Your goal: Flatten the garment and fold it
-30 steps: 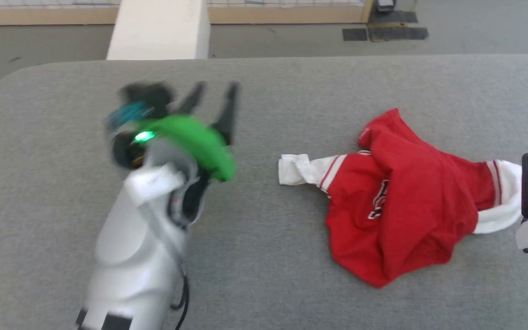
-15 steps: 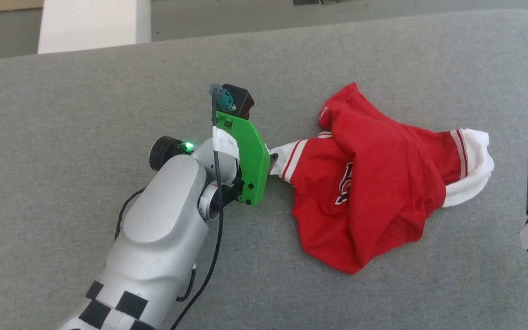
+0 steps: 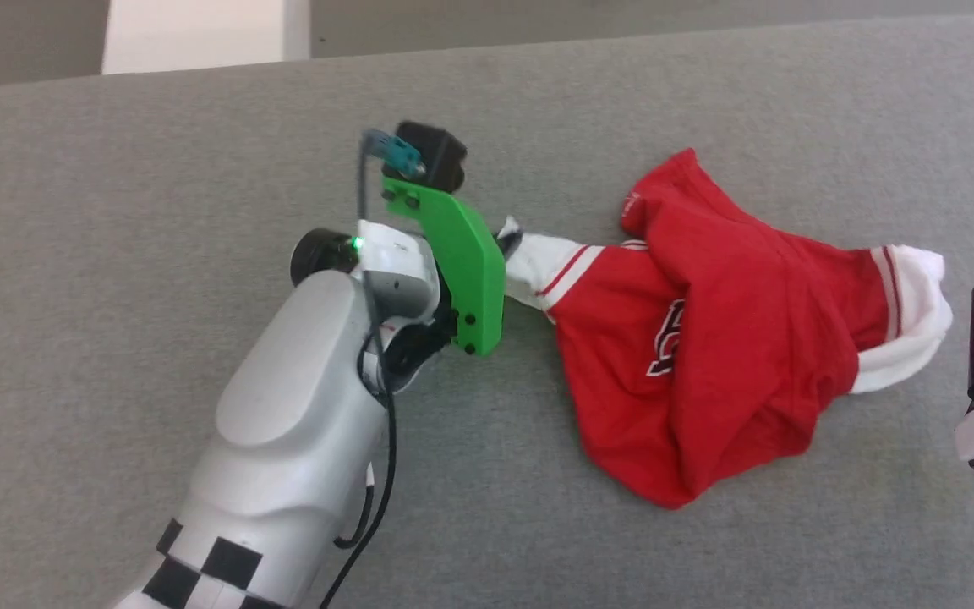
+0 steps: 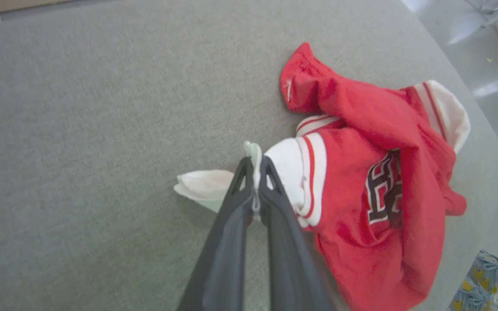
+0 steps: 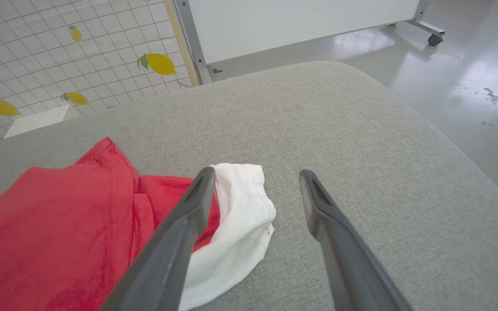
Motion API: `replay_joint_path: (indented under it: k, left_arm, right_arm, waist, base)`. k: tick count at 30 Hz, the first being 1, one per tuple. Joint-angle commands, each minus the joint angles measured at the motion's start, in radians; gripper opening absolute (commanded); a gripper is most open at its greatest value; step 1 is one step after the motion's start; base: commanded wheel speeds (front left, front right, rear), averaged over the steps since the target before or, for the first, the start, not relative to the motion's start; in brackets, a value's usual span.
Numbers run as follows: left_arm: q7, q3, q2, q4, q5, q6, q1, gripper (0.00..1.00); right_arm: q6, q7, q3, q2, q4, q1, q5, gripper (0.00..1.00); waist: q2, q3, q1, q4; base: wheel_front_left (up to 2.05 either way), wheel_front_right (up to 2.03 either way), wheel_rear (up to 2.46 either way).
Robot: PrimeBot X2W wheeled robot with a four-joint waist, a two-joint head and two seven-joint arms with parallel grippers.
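While the left hand [image 4: 255, 166] is pressed together on a pinch of white cloth, the red jersey shirt [image 3: 741, 338] lies crumpled on the grey desk [image 3: 115, 211], out toward 3 o'clock from the middle of the head view. The pinched cloth belongs to the white sleeve [image 4: 290, 172] at the shirt's 9 o'clock end. In the left wrist view a small fold of it stands up between the dark fingertips, and a loose flap [image 4: 199, 185] sticks out in the air at 8 o'clock from them. Red-and-white striped trim [image 3: 571, 266] runs where this sleeve meets the red body. The body is bunched, with a broad red fold thrown across the front, so the black, white-outlined lettering [image 3: 664, 338] shows only in part. One red corner points to 12 o'clock. The other white sleeve [image 3: 910, 338] rests on the desk at the shirt's 3 o'clock end. The right hand [image 5: 256, 172] is spread wide just beside that sleeve; in its own wrist view one finger crosses in front of the white cloth and the other stands over bare desk, and I cannot tell whether either touches. A green bracket [image 3: 462, 262] sits on the left wrist. Beyond the desk's rounded corner lie a glossy floor [image 5: 469, 65] and a lemon-patterned tiled sheet [image 5: 59, 52].
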Motion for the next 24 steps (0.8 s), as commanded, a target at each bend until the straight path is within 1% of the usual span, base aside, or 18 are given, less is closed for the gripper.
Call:
replay_joint_path:
  k: [1,3,5,8,11,13,16,17,18,20,22,23,24]
  left_arm:
    - [-0.016,0.011,0.008,-0.028,-0.010,-0.005,0.022,0.00]
    - [-0.022,0.013,0.024,-0.078,-0.023,-0.008,0.067,0.00]
    - [-0.019,0.007,0.048,-0.124,-0.021,-0.001,0.131,0.00]
    - [0.000,-0.006,0.079,-0.171,-0.024,0.029,0.257,0.00]
    - [0.020,-0.025,0.094,-0.177,-0.028,0.058,0.373,0.00]
    - [0.033,-0.040,0.084,-0.175,-0.048,0.071,0.447,0.00]
    - [0.039,-0.050,0.069,-0.171,-0.070,0.082,0.505,0.00]
    - [0.036,-0.048,0.065,-0.173,-0.077,0.086,0.516,0.27]
    - [0.031,-0.044,0.063,-0.177,-0.082,0.088,0.522,1.00]
    - [0.021,-0.026,0.065,-0.197,-0.093,0.098,0.531,1.00]
    - [0.012,-0.004,0.080,-0.235,-0.096,0.110,0.532,1.00]
    - [0.003,0.014,0.092,-0.261,-0.095,0.121,0.531,1.00]
    - [-0.018,0.056,0.129,-0.337,-0.075,0.150,0.515,1.00]
  right_arm:
    - [-0.001,-0.002,-0.002,0.000,0.004,-0.003,-0.009,1.00]
    - [-0.001,0.003,-0.007,0.000,0.008,0.005,-0.015,1.00]
    - [-0.001,0.006,-0.007,0.000,0.008,0.010,-0.020,1.00]
    - [-0.001,0.012,0.005,0.000,0.009,0.010,-0.021,1.00]
    - [-0.001,0.017,0.019,0.000,0.011,0.005,-0.016,1.00]
    - [-0.001,0.019,0.022,0.000,0.011,0.005,-0.016,1.00]
    - [-0.001,0.021,0.022,0.000,0.011,0.008,-0.017,1.00]
    - [-0.001,0.022,0.022,0.000,0.011,0.010,-0.018,1.00]
    - [-0.001,0.022,0.022,0.000,0.012,0.012,-0.017,1.00]
    - [-0.001,0.023,0.021,0.000,0.014,0.017,-0.014,1.00]
    - [-0.001,0.023,0.018,0.000,0.018,0.022,-0.011,1.00]
    - [-0.001,0.022,0.019,0.000,0.020,0.025,-0.010,1.00]
    - [-0.001,0.019,0.017,0.000,0.027,0.031,-0.005,1.00]
  waist:
    - [0.0000,-0.030,-0.0001,0.040]
    - [0.0000,-0.047,-0.0001,0.068]
    - [0.0000,-0.062,-0.0001,0.093]
    - [0.0000,-0.077,-0.0001,0.118]
    - [0.0000,-0.084,-0.0001,0.128]
    - [0.0000,-0.088,-0.0001,0.132]
    - [0.0000,-0.092,-0.0001,0.135]
    - [0.0000,-0.094,-0.0001,0.135]
    - [0.0000,-0.096,-0.0001,0.134]
    - [0.0000,-0.103,-0.0001,0.131]
    - [0.0000,-0.110,-0.0001,0.127]
    - [0.0000,-0.115,-0.0001,0.123]
    - [0.0000,-0.122,-0.0001,0.115]
  base:
    - [0.00,0.00,0.00]
    - [0.00,0.00,0.00]
    - [0.00,0.00,0.00]
    - [0.00,0.00,0.00]
    - [0.00,0.00,0.00]
    - [0.00,0.00,0.00]
    - [0.00,0.00,0.00]
    - [0.00,0.00,0.00]
    - [0.00,0.00,0.00]
    - [0.00,0.00,0.00]
    - [0.00,0.00,0.00]
    - [0.00,0.00,0.00]
    - [0.00,0.00,0.00]
